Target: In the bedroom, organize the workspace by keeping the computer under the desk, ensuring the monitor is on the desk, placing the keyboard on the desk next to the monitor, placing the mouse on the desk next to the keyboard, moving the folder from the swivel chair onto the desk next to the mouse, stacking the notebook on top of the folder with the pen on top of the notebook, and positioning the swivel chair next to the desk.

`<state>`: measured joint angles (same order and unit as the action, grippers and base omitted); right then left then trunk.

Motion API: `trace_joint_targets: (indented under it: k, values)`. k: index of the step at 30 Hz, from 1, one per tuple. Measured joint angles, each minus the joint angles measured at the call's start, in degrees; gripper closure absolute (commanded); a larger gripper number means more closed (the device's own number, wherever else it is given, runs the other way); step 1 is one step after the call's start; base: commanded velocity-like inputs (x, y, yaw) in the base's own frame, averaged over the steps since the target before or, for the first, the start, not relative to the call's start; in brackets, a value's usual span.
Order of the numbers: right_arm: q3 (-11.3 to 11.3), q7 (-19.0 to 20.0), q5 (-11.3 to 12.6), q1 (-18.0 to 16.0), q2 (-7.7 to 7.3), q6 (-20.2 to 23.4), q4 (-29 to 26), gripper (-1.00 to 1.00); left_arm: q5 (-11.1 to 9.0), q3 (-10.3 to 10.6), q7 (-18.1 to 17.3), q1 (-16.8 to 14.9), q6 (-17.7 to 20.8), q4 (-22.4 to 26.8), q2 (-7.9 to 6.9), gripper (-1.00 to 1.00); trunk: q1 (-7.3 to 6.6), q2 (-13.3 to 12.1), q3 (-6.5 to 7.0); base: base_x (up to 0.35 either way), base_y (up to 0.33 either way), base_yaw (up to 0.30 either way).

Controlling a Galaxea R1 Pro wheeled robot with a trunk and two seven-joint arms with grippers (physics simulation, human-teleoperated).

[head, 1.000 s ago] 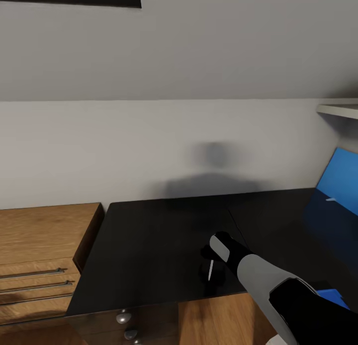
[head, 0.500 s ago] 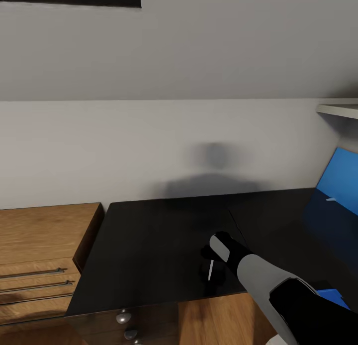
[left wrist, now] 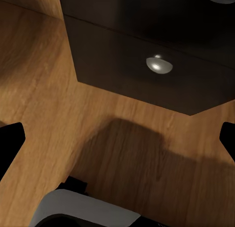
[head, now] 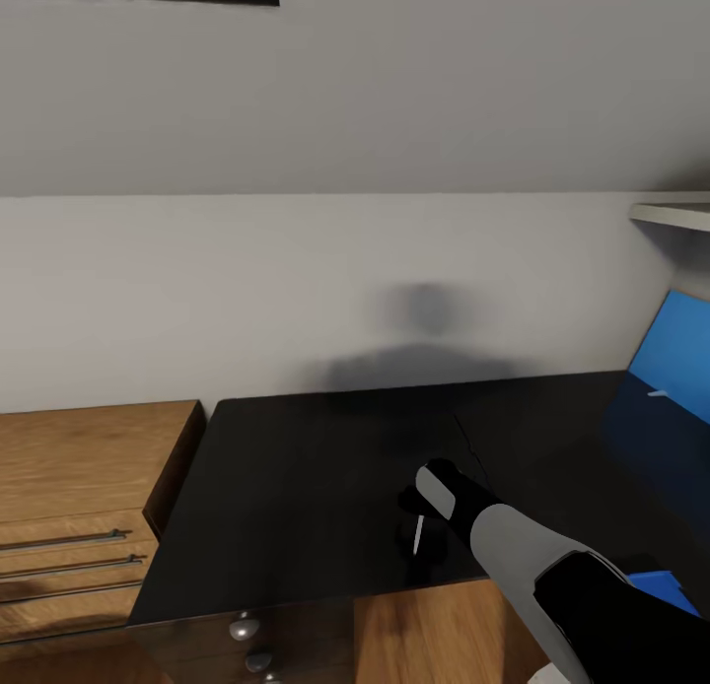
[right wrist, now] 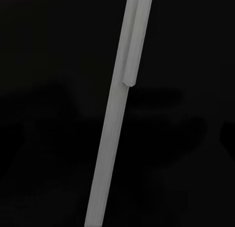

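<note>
head: right gripper (head: 419, 526) low over bench (head: 296, 487) front edge, pen (head: 418, 534) upright by fingers, grip state unclear | left wrist: left fingers (left wrist: 11, 143) spread, over floor (left wrist: 98, 138) | right wrist: pen (right wrist: 115, 124) runs lengthwise along fingers.

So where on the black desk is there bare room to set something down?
The desk top is bare from its edge beside the wooden shelving back to the wall. The right pincer with the pen is over the front middle; the blue panel borders the far right.
</note>
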<state>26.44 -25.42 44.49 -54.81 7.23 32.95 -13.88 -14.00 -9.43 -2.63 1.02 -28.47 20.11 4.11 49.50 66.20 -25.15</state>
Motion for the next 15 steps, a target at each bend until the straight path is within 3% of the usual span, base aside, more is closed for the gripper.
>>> trace_joint_targets:
  k: [15]
  values:
    - [0.0, -0.1, 0.0, 0.0, -0.12, 0.1, 0.0, -1.0, 0.0, 0.0, 0.0, 0.0, 0.0, 0.0, 0.0, -1.0, 0.01, 0.0, -0.01, 0.0, 0.0, 0.0]
